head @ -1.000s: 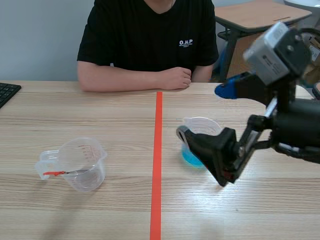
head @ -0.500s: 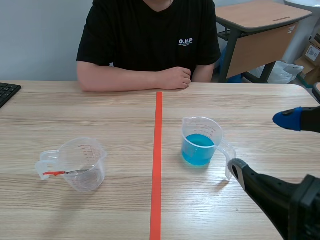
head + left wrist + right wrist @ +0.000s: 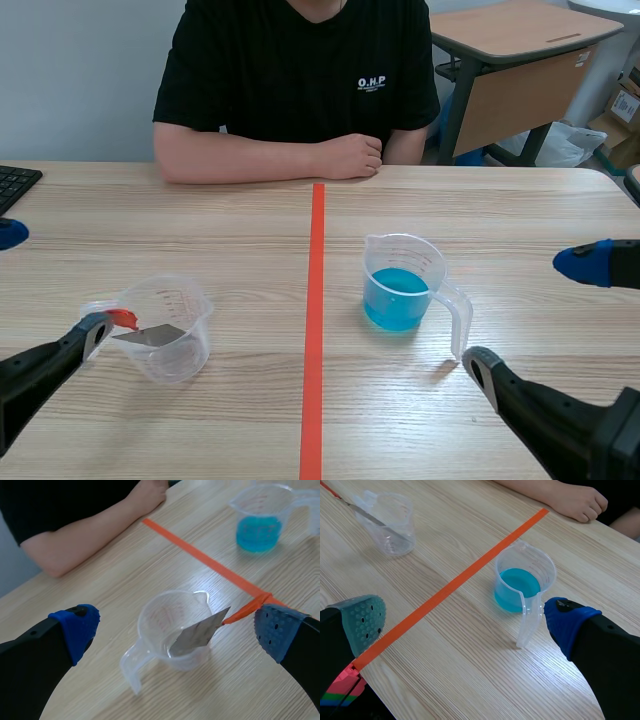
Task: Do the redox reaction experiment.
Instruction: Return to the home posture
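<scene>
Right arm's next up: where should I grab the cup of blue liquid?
Take the handle of the cup of blue liquid; it juts toward the open right gripper. Come in from that near-right side, closing across the handle, with the cup kept upright.

L hand (image 3: 176, 628) & R hand (image 3: 465, 619): blk, thick fingers (image 3: 615, 655), dotted pads (image 3: 277, 630).

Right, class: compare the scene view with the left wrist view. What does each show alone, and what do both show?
Only the scene view: the keyboard, the right gripper, open, and a desk behind the person. Only the left wrist view: the dots on the left pad. Both: the clear cup with the metal strip in it, the cup of blue liquid, the tape line and the person's fist.
</scene>
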Robot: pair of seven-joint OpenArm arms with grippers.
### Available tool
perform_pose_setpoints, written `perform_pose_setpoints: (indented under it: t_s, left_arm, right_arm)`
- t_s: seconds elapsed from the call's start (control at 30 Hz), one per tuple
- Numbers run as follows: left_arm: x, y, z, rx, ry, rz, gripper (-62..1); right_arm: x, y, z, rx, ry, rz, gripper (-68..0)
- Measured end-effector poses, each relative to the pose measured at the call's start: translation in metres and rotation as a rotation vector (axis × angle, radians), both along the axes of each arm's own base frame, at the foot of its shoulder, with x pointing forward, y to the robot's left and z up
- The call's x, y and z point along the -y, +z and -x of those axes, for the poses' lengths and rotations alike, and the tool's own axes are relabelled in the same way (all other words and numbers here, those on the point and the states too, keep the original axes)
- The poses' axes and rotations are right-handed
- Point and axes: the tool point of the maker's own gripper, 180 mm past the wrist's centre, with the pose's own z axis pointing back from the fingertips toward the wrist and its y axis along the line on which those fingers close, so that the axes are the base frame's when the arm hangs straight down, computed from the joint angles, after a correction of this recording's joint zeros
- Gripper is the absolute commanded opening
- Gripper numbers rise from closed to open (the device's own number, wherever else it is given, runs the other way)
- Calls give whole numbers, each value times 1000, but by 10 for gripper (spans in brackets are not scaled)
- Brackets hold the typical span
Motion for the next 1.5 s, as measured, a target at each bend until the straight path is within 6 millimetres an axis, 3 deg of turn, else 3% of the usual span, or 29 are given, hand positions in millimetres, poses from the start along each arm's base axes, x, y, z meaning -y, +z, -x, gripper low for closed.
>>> perform_pose_setpoints:
  t_s: [0.43, 0.93, 1.5]
  left_arm:
    - [11, 29, -21, 14, -55, 122, 14]
    - [38, 25, -23, -9, -115, 151, 14]
    - [41, 22, -21, -34, -109, 187, 14]
  right_arm:
    - [0, 0, 0, 0, 1, 0, 4]
    - [0, -2, 1, 5, 8, 21, 4]
    - [0, -2, 1, 4, 8, 21, 4]
